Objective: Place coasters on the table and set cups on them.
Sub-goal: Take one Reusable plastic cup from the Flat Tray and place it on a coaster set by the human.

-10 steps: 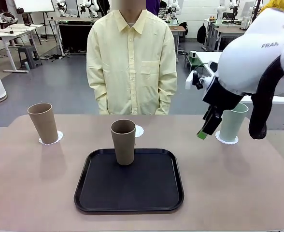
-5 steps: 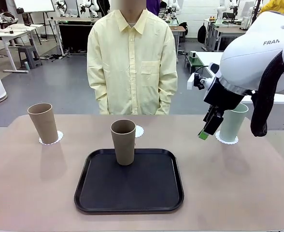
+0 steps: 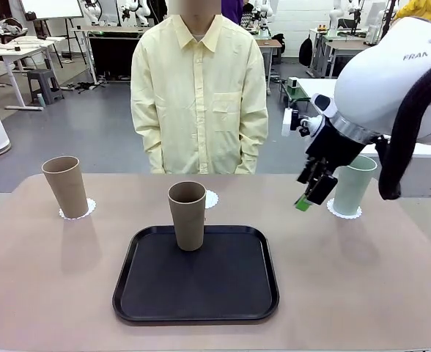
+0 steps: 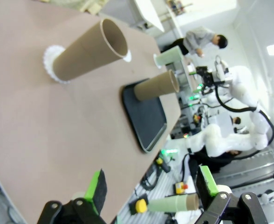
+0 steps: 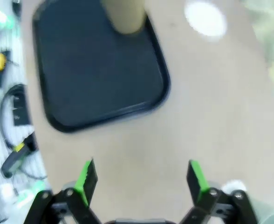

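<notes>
1. The right gripper point(image 5: 139, 179) was seen with its green-padded fingers point(image 5: 86, 178) spread wide, nothing held or touched between them; bare table point(image 5: 207, 116) lay beneath.
2. In the front view the right gripper point(image 3: 308, 192) was held above the table point(image 3: 362, 279), just at the 9 o'clock side of the mint green cup point(image 3: 352, 183), apart from it.
3. The left gripper point(image 4: 151, 191) was likewise released, its pads point(image 4: 96, 190) well apart and gripping nothing.
4. The mint green cup was found upright on a coaster point(image 3: 344, 213) at the table's 2 o'clock.
5. The light tan cup point(image 3: 65, 186) was found upright on a coaster point(image 3: 78, 213) at 10 o'clock.
6. The darker brown cup point(image 3: 188, 215) was seen upright inside the black tray point(image 3: 196, 277), at the tray's 12 o'clock edge; nothing else was held by the tray.
7. A third coaster point(image 3: 211, 199) was left bare on the table just beyond the tray, at 1 o'clock of the brown cup.
8. Whether anything was inside the cups could not be told for the mint one; the tan and brown interiors appeared hollow.
9. A person point(image 3: 199, 92) was stood at the far side.
</notes>
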Motion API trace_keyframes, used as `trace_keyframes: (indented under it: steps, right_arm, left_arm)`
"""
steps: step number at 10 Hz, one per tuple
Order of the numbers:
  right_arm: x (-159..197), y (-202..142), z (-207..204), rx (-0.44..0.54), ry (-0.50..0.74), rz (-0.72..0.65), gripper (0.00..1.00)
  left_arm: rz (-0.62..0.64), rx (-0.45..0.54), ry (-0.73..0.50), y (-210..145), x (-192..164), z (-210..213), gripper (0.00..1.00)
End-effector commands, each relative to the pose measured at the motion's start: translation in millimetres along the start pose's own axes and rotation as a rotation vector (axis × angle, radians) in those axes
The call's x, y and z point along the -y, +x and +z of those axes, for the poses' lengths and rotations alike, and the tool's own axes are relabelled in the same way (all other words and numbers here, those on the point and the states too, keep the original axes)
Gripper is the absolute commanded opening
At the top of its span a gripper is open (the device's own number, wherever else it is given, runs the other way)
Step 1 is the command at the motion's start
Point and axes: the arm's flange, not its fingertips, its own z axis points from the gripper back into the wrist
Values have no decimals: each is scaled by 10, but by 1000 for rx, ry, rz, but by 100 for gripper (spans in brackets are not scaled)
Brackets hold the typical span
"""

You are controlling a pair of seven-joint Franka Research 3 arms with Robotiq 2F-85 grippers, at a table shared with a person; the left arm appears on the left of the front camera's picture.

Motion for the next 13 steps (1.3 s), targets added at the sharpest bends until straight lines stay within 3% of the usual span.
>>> trace_keyframes:
  steps: [1,4,6,9,13]
  right_arm:
    - [316,6,-403,342,155,337,100]
    - [544,-44,-934,699,166,466,100]
    - [581,-94,-1188,856,158,366,100]
    - [539,-235,-1503,925,191,193,100]
    - [407,-255,-1679,956,218,142,100]
  left_arm:
    - [5,5,0,-1,20,23,100]
    - [5,5,0,-1,20,23,100]
    - [5,5,0,-1,20,23,100]
    - [5,5,0,-1,20,23,100]
    - [5,5,0,-1,20,23,100]
